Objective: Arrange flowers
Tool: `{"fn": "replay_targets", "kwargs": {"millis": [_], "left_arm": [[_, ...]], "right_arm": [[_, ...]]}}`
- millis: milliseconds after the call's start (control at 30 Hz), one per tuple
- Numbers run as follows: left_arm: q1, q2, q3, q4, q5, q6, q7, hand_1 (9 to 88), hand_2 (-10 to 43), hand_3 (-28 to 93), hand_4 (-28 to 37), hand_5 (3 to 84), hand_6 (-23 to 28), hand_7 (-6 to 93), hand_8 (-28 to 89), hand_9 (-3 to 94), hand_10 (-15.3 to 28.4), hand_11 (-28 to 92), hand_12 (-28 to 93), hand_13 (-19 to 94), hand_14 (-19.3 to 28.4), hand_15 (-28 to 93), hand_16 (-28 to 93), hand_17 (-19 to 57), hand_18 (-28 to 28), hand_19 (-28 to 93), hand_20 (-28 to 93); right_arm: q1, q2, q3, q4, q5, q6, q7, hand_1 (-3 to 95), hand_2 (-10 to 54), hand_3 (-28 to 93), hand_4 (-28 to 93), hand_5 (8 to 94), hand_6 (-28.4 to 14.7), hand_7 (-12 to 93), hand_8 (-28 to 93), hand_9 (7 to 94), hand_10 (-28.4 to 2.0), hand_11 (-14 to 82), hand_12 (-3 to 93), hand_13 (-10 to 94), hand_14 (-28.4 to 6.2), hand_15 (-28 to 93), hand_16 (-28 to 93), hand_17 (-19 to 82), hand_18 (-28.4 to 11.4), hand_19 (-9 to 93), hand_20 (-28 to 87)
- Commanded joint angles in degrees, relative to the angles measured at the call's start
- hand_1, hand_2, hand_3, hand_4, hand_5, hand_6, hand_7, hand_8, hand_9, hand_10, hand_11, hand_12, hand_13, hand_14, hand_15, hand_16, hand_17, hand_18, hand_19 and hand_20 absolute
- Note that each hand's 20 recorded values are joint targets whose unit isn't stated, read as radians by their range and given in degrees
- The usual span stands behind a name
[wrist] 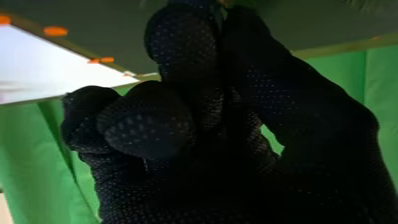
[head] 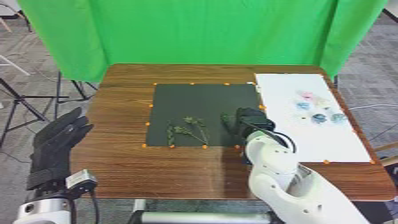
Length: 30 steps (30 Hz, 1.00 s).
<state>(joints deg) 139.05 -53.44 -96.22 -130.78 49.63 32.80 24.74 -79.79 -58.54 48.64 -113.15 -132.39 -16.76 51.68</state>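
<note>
On the brown wooden surface [head: 120,165], a dark rectangular mat [head: 182,97] lies beside a large white sheet [head: 298,145] on its right, with small orange markers [head: 204,146] along their edges. The task's thin green sprigs [head: 188,131] lie close together on the near left part of the mat, their leafy tops spread and some stems slanting. Another dark green sprig [head: 225,120] is farther right on the mat, just beside the right robot hand [head: 254,118]. That hand is at the mat's right side, near the white sheet; I cannot tell whether it is spread, pressed together or pinching a stem. On the sheet, a small pink flower [head: 307,96] lies farthest from the robot, with a light blue flower [head: 304,106] just nearer. Nearer still, two grey-blue flowers [head: 338,118] sit side by side, a little apart. The left robot hand [head: 55,142] is at the surface's left edge, well apart from the sprigs, loosely straight and holding nothing. A bright green curtain [head: 213,32] hangs behind the far edge.
</note>
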Motion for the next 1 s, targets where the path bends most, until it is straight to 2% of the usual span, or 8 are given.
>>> {"fn": "replay_targets", "kwargs": {"millis": [33, 400, 600, 733, 833, 1000], "left_arm": [[0.3, -1.11, -0.43, -0.29, 0.89, -1.08, -1.0, 26.1, 6.9, 83, -19.2, 40.0, 10.6, 15.9, -11, 33.9, 19.7, 36, 5, 23, 26.5, 63, -18, -9.2, 21.0, 60, 1], [0.4, -1.29, -0.45, -0.28, 1.03, -1.18, -1.0, 26.1, 6.8, 83, -19.1, 40.0, 10.6, 15.9, -11, 33.9, 19.7, 36, 5, 23, 26.5, 63, -18, -9.1, 20.9, 60, 1], [0.6, -1.2, -0.61, -0.37, 0.94, -1.04, -0.87, 26.2, 6.9, 83, -19.2, 40.1, 10.6, 15.9, -11, 33.9, 19.7, 36, 5, 23, 26.5, 63, -18, -9.1, 21.0, 60, 1], [0.7, -1.28, -0.59, -0.43, 0.9, -1.04, -0.9, 26.1, 6.9, 83, -19.1, 40.1, 10.6, 15.9, -11, 34.0, 19.7, 36, 5, 23, 26.5, 63, -18, -9.1, 20.9, 60, 1], [0.8, -1.29, -0.67, -0.46, 0.88, -0.99, -0.91, 26.1, 6.8, 83, -19.0, 40.1, 10.6, 15.9, -11, 34.0, 19.7, 36, 5, 23, 26.5, 63, -18, -9.1, 21.0, 60, 1], [1.0, -1.38, -0.72, -0.51, 0.8, -0.89, -0.83, 26.1, 6.8, 83, -19.0, 40.1, 10.6, 15.9, -11, 34.0, 19.7, 36, 5, 23, 26.5, 63, -18, -9.1, 21.0, 60, 1]], "right_arm": [[-1.4, -1.5, -0.5, 0.8, -1.2, -2.2, 0.1, 50.8, -3.0, 76, -26, 81.9, -4.7, 26, 16, 85.3, -13.2, 46.2, 24.5, 85, -6.0, 70, 22, 56, -20.6, 93, 21], [-2.3, -2.6, 0.5, 0.1, -0.7, -5.5, 0.1, 48.8, -3.9, 75, -24, 82.1, -4.7, 26, 14, 85.0, -13.3, 45.5, 24.3, 84, -6.3, 69, 21, 56, -20.7, 93, 21], [-2.7, -3.1, 1.1, -1.4, -0.8, -8.0, 1.6, 43.1, -3.1, 73, -22, 80.6, -4.5, 26, 13, 83.8, -14.2, 44.7, 24.5, 83, -7.1, 69, 22, 56, -20.7, 93, 20], [-2.2, -2.7, 0.9, -1.9, -0.9, -8.9, 2.6, 38.2, -1.3, 74, -21, 79.8, -4.9, 25, 6, 82.5, -15.3, 44.3, 24.7, 82, -8.0, 70, 22, 55, -20.8, 93, 19], [-1.8, -2.1, 0.4, -2.2, -2.0, -8.8, 3.1, 36.0, -0.2, 74, -20, 79.1, -5.6, 26, -5, 81.0, -16.2, 44.4, 25.0, 81, -8.4, 70, 22, 55, -20.8, 93, 18], [-1.8, -1.8, 1.4, -3.3, -1.9, -8.3, 3.2, 33.5, 0.4, 73, -20, 77.5, -7.2, 25, -8, 78.8, -17.6, 44.7, 25.1, 80, -8.8, 71, 22, 55, -21.0, 93, 17]]}}
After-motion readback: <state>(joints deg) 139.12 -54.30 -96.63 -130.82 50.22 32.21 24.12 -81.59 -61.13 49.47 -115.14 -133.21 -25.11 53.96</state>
